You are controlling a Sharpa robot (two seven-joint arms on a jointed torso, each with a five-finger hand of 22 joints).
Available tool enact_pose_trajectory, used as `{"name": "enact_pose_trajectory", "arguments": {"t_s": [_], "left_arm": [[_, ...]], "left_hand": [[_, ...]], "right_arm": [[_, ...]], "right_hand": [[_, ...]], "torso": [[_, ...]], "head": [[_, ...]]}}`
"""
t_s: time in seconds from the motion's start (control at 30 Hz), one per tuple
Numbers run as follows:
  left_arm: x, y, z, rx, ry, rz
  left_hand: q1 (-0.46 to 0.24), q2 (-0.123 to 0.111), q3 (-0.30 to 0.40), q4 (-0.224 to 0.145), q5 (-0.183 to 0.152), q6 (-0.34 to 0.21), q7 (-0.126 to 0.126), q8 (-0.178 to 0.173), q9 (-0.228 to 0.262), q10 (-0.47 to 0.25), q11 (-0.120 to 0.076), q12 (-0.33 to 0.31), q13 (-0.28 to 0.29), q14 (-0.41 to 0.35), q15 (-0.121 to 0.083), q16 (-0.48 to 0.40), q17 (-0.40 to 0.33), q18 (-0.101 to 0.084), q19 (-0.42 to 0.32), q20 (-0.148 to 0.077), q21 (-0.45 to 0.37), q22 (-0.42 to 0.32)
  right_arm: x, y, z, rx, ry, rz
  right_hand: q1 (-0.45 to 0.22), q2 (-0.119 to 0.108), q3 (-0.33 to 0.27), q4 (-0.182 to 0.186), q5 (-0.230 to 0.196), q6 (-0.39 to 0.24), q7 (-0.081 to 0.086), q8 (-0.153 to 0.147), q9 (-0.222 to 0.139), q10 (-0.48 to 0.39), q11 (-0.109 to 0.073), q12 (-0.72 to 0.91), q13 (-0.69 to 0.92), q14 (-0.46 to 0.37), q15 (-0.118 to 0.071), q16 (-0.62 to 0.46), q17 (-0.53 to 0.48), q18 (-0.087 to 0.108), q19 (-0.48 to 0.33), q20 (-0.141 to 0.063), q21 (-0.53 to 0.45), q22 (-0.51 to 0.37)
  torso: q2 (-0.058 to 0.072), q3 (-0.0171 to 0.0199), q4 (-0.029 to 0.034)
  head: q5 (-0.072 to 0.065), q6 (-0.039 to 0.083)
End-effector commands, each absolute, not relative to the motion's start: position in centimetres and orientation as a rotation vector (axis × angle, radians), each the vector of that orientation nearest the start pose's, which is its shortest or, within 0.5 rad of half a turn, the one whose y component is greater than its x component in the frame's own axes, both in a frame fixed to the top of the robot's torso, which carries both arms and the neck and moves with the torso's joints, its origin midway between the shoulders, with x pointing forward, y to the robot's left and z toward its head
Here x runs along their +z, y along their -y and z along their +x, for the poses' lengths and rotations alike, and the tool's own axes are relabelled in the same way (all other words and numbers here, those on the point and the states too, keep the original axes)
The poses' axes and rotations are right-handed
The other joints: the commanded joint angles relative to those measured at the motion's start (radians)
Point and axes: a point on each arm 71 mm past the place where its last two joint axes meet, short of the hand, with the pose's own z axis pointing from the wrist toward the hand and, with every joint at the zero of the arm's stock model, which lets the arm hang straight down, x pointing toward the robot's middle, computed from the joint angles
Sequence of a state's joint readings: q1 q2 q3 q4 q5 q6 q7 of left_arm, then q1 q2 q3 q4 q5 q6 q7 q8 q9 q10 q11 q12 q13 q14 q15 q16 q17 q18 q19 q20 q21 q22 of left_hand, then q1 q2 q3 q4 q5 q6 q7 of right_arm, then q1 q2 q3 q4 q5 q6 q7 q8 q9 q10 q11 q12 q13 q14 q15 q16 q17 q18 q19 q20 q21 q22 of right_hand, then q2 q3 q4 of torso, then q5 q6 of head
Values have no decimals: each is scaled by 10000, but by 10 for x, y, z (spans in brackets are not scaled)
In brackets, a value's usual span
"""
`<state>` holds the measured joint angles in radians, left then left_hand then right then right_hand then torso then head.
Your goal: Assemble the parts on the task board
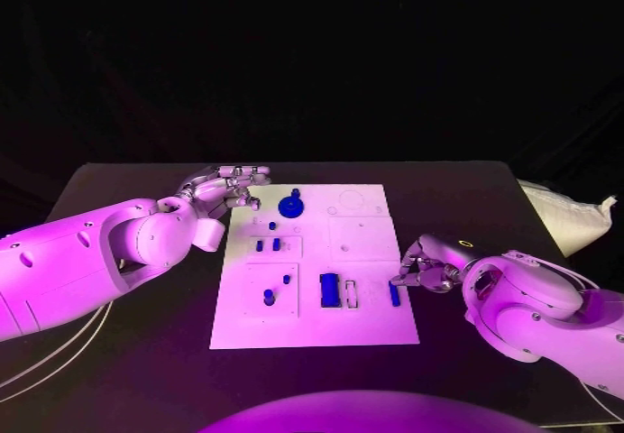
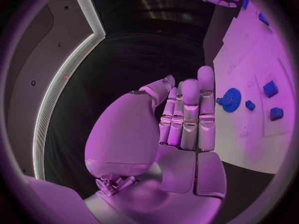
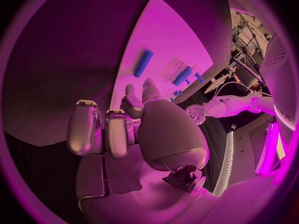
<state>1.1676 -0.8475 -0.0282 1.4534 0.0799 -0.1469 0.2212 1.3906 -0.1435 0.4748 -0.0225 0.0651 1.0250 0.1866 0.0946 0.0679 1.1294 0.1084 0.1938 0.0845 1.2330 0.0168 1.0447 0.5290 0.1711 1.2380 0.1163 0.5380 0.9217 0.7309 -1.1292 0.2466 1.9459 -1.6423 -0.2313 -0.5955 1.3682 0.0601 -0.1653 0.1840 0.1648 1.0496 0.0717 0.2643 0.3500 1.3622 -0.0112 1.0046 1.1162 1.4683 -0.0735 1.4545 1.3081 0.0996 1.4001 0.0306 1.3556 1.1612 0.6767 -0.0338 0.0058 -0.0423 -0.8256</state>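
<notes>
Right hand point(image 1: 418, 268), fingers curled on nothing, hovers beside the blue peg point(image 1: 394, 293) at frame's lower right; a careless reach could knock it off the task board point(image 1: 377, 334). Left hand point(image 1: 229, 188) is released.

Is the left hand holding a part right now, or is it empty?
Empty. In the left wrist view the left hand has its fingers straight and together, nothing in them; the blue gear lies beyond on the task board.
</notes>
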Motion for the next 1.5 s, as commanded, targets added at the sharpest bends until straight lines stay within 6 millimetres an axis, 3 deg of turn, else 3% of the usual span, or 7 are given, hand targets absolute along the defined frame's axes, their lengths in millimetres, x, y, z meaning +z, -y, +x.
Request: {"name": "enact_pose_trajectory", "arguments": {"t_s": [0.03,0.3,0.47,0.73,0.93,1.3,1.5], "left_arm": [[-205,-222,493,-15781,-16056,-12977],[-205,-222,493,-15777,-16058,-12979],[-205,-222,493,-15772,-16060,-12982],[-206,-222,493,-15764,-16093,-12986],[-206,-222,493,-15761,-16125,-12957],[-206,-222,493,-15766,-16144,-12949],[-206,-222,493,-15740,-16141,-12960]], "left_hand": [[-38,71,-44,-42,17,-47,-1,6,-6,-42,-2,48,-6,-65,21,-22,-13,96,-86,-16,-59,-13],[-38,71,-44,-42,17,-47,-1,6,-6,-42,-2,48,-6,-65,21,-22,-13,96,-86,-16,-59,-13],[-38,71,-44,-42,17,-47,-1,6,-6,-42,-2,48,-6,-65,21,-22,-13,96,-86,-16,-59,-13],[-38,71,-44,-42,17,-47,-1,6,-6,-42,-2,48,-6,-65,21,-22,-13,96,-86,-16,-59,-13],[-38,71,-44,-42,17,-47,-1,6,-6,-42,-2,48,-6,-65,21,-22,-13,96,-86,-16,-59,-13],[-38,71,-44,-42,17,-47,-1,6,-6,-42,-2,48,-6,-65,21,-22,-13,96,-86,-16,-59,-13],[-38,71,-44,-42,17,-47,-1,6,-6,-42,-2,48,-6,-65,21,-22,-13,96,-86,-16,-59,-13]], "right_arm": [[-243,244,361,2818,-19497,482],[-249,243,362,2616,-19694,167],[-253,239,360,2677,-19858,86],[-258,232,357,2868,-19962,54],[-261,231,356,2717,-20080,-313],[-270,229,352,2410,-20295,-959],[-274,225,349,2171,-20401,-1600]], "right_hand": [[-154,-121,-31,119,59,111,17,-81,-12,-14,52,-88,-60,629,-1,20,416,-194,35,47,51,11],[-560,-404,-126,509,25,243,-1,-155,29,-29,44,-295,-212,626,-5,10,414,-194,29,48,49,19],[-701,-591,-147,729,214,275,-10,-210,66,-17,39,-321,-222,626,-9,3,412,-194,28,46,49,27],[-655,-588,-107,773,314,304,-21,-225,88,-8,30,-329,-224,629,-15,10,429,-197,34,46,57,46],[-150,-563,101,559,206,353,-42,-261,145,-4,4,-353,-228,634,-38,18,455,-198,37,27,62,63],[701,-605,610,47,-995,393,-35,-394,222,14,-3,-315,-154,641,-47,35,514,-216,56,9,90,148],[1219,-690,914,-331,-1058,407,-24,-483,224,-33,0,-323,-123,640,-46,40,539,-221,54,12,96,178]], "torso": [[4,4,22],[-2,-10,41],[14,0,35],[12,-8,30],[8,-5,43],[9,-7,55],[4,-7,48]], "head": [[-27,18],[-38,14],[-23,-1],[-22,-25],[-23,-58],[-22,-99],[-5,-108]]}}
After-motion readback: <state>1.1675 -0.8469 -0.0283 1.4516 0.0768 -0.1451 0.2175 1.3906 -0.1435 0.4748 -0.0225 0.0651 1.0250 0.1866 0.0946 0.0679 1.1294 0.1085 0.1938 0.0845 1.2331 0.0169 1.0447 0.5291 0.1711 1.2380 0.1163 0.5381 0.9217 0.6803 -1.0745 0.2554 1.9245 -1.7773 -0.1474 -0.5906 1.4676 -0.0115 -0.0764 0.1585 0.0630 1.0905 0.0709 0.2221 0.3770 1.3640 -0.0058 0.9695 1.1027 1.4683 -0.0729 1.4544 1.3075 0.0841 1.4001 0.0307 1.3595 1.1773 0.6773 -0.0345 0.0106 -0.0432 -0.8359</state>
